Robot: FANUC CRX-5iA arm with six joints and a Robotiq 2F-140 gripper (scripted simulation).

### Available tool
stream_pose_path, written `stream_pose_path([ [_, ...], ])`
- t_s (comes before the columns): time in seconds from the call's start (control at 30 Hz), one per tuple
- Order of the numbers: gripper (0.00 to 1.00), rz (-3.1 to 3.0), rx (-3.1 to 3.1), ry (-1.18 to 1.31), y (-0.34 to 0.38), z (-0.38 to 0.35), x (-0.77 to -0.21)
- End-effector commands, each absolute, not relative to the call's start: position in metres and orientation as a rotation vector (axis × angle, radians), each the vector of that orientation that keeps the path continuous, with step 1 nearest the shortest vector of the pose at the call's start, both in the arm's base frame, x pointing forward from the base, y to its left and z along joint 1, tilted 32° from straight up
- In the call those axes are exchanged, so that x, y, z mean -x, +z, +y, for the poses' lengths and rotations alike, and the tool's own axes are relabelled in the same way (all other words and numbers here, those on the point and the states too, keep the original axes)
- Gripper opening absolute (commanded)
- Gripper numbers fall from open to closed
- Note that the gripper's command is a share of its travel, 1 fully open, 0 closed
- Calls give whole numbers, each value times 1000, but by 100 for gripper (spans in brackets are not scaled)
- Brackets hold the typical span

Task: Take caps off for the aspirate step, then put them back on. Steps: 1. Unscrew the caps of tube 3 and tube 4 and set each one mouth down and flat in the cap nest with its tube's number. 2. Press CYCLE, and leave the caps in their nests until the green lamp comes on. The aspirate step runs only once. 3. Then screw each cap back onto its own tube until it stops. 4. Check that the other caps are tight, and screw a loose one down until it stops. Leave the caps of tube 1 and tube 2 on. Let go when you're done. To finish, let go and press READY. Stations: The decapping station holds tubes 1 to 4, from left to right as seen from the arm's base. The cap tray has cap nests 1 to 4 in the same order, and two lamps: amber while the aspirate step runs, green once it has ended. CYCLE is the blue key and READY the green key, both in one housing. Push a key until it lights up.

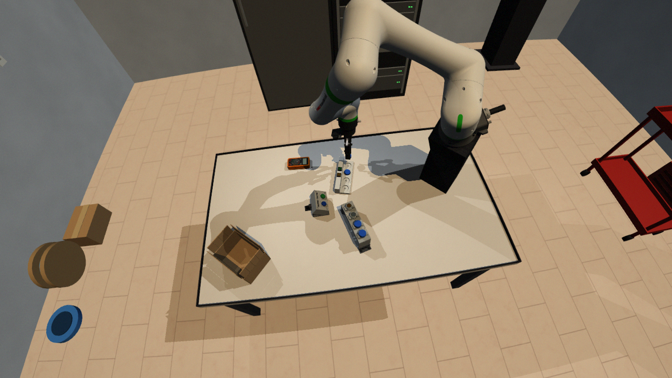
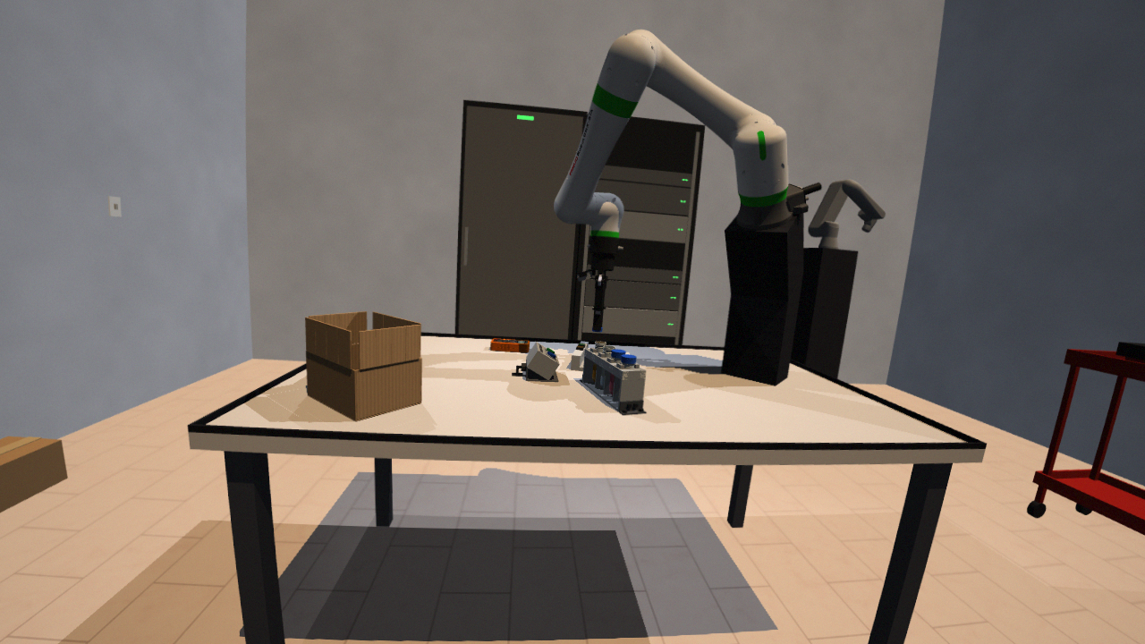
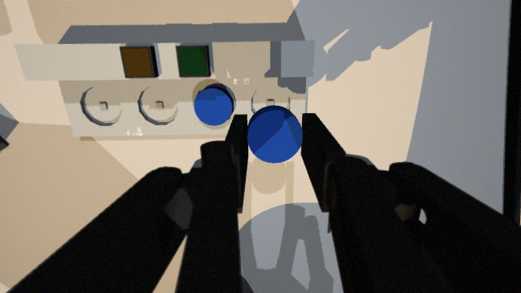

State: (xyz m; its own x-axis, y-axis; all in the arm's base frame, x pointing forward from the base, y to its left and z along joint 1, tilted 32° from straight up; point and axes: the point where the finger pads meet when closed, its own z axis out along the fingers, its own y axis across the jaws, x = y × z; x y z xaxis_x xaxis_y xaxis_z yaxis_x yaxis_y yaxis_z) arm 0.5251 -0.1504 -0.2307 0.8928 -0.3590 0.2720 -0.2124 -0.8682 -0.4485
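One blue cap (image 3: 274, 134) sits clamped in the narrowly open claw (image 3: 274, 136), above the table (image 1: 422, 244), just short of the cap tray's (image 3: 49, 61) rightmost nest (image 3: 270, 102). Step one: lower it in flat, mouth down.

grey walls (image 2: 351, 120) around a tan tiled floor (image 1: 155, 122). against the back wall, a dark door (image 2: 512, 232) beside a server rack (image 2: 688, 172) with small green lights. white, black-edged table (image 2: 480, 444) on dark legs. red cart (image 1: 625, 161) at one side.
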Motion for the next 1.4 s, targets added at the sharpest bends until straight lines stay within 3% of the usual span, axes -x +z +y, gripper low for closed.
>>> stream_pose_path([
  [0.0, 30, 418, 2645, -493, -247, -145, -534],
  [0.4, 30, 418, 2645, -493, -292, -127, -556],
  [1.37, 30, 418, 2645, -493, -298, -125, -558],
])
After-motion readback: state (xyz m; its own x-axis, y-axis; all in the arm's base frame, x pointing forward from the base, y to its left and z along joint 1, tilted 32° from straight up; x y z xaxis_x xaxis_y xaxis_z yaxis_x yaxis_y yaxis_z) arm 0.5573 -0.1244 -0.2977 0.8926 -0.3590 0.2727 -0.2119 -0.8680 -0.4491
